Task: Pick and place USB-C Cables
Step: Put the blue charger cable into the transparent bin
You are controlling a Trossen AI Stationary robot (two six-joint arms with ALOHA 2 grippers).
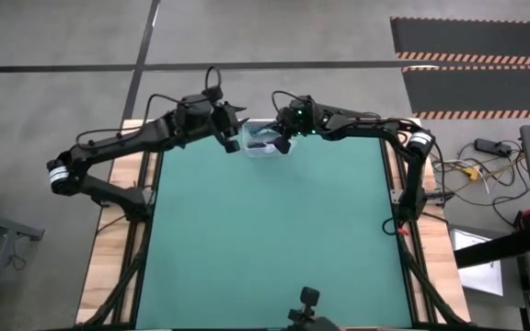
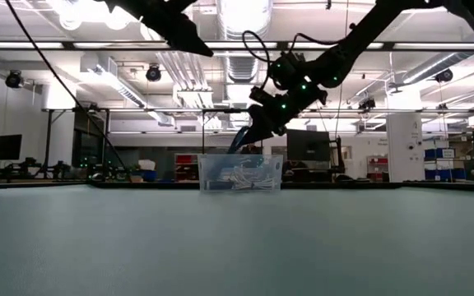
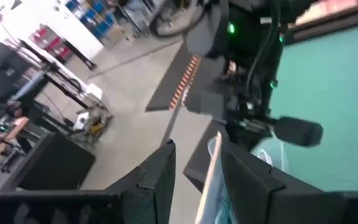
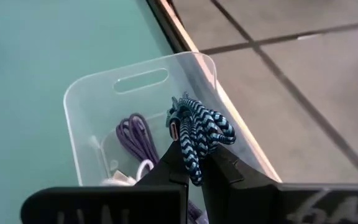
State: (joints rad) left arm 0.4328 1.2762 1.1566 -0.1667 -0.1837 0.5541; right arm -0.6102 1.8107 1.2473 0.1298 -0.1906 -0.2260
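A clear plastic bin (image 1: 258, 150) (image 2: 217, 182) stands at the table's far edge. My right gripper (image 1: 282, 144) (image 2: 243, 144) (image 4: 191, 168) hovers over it, shut on a teal-and-black braided cable bundle (image 4: 199, 132). On the bin's floor lie a dark, purple-looking cable bundle (image 4: 135, 135) and a white cable (image 4: 124, 180). My left gripper (image 1: 231, 140) (image 2: 206, 51) (image 3: 194, 152) is open, raised beside the bin's left end. In its wrist view the bin's wall (image 3: 209, 171) shows past its fingers. My right gripper pinches the teal braided bundle between its two fingertips at the end of its coils (image 4: 190, 157). The fingers slant down from the table's right side. The bundle is lifted clear, over the bin's opening, and its connector (image 4: 174, 129) shows beside the coils.
The green table mat (image 1: 274, 239) spreads bare from the bin toward the near edge. Wooden strips (image 1: 109, 257) border the table's left and right sides. A small camera mount (image 1: 308, 302) sits at the near edge. The right arm (image 3: 253, 56) shows close ahead in the left wrist view.
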